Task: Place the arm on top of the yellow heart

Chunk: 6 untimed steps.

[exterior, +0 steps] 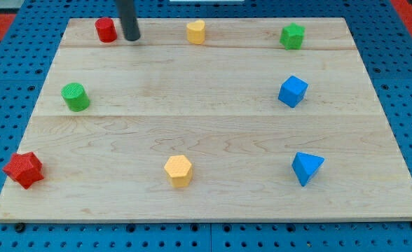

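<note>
The yellow heart (196, 31) sits near the view's top edge of the wooden board (206, 133), about at the middle. My tip (132, 38) is at the view's top left, just right of the red cylinder (106, 30) and well to the left of the yellow heart, with bare board between them. The rod rises out of the top of the view.
A green star-like block (292, 36) is at top right, a green cylinder (75, 96) at left, a blue cube (293, 92) at right, a red star block (23, 170) at bottom left, a yellow hexagon (179, 171) at bottom centre, and a blue triangle (306, 168) at bottom right.
</note>
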### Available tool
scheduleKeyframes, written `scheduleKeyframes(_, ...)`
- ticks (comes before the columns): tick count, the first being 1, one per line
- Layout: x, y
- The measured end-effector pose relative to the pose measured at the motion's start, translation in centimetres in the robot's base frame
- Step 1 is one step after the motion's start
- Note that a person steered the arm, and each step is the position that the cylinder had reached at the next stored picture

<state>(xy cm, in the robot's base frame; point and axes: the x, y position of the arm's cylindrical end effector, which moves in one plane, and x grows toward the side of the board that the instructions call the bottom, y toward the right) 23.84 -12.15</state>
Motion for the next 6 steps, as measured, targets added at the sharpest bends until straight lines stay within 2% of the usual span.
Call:
scheduleKeyframes(2,-4.6,6.7)
scheduleKeyframes(3,-4.5,6.8)
scheduleKeyframes(4,-4.5,9.9)
scheduleKeyframes(5,-4.5,16.1)
scheduleKeyframes(6,-3.5,18.5)
